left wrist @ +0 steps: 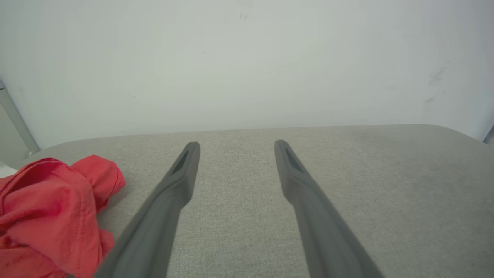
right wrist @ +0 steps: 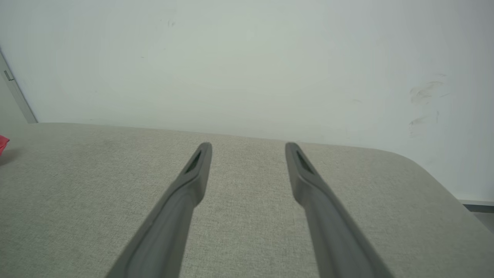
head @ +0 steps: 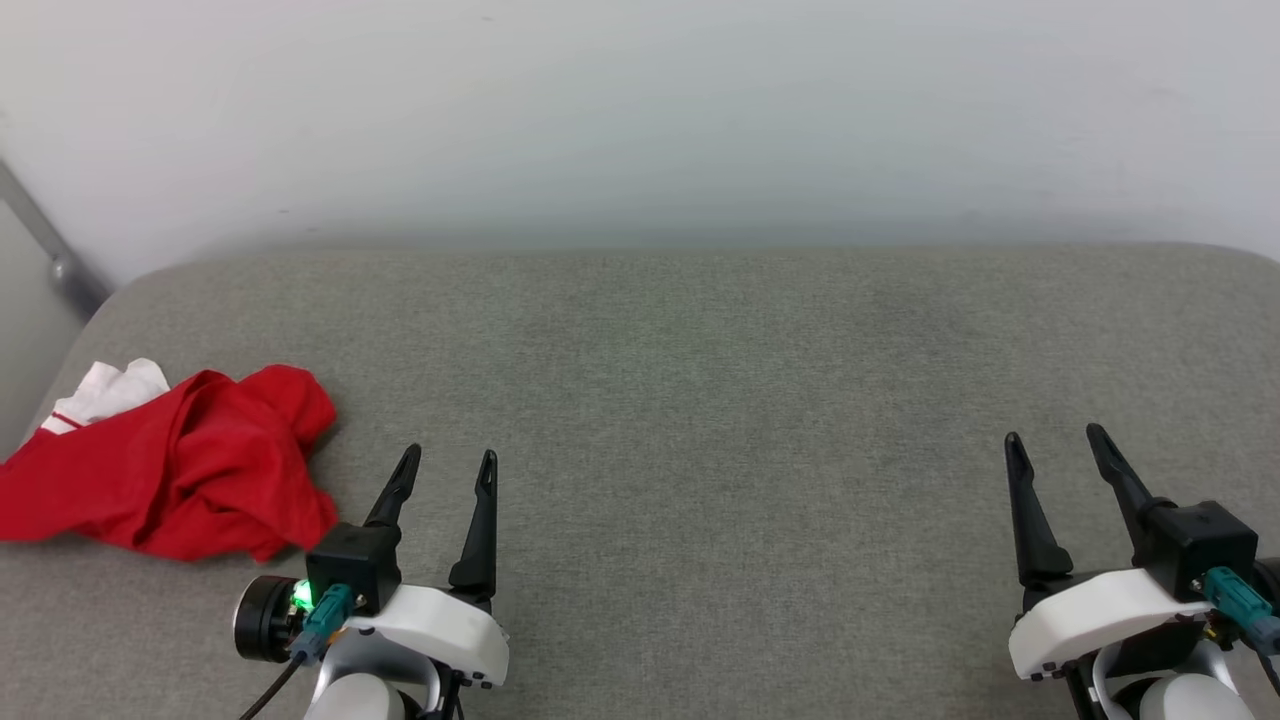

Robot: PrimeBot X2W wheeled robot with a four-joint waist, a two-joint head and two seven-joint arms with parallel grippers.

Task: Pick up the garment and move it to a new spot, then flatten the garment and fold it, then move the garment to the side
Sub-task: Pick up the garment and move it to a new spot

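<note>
— At left on the grey padded surface (head: 700, 380), which item lies there?
— The garment (head: 170, 465), red with a white part, crumpled in a heap.
— State of each end effector?
— The left gripper (head: 450, 453), just right of the garment: fingers spread wide, nothing held. The right gripper (head: 1053, 433), well apart at right: likewise.

A grey woven fabric surface (head: 700, 400) with rounded far corners lies in front. Behind its far edge stands a plain white wall (head: 640, 120), with faint dark scuff marks (right wrist: 424, 92) at the right. A grey metal bar (head: 50, 250) runs slanted at the far left.
</note>
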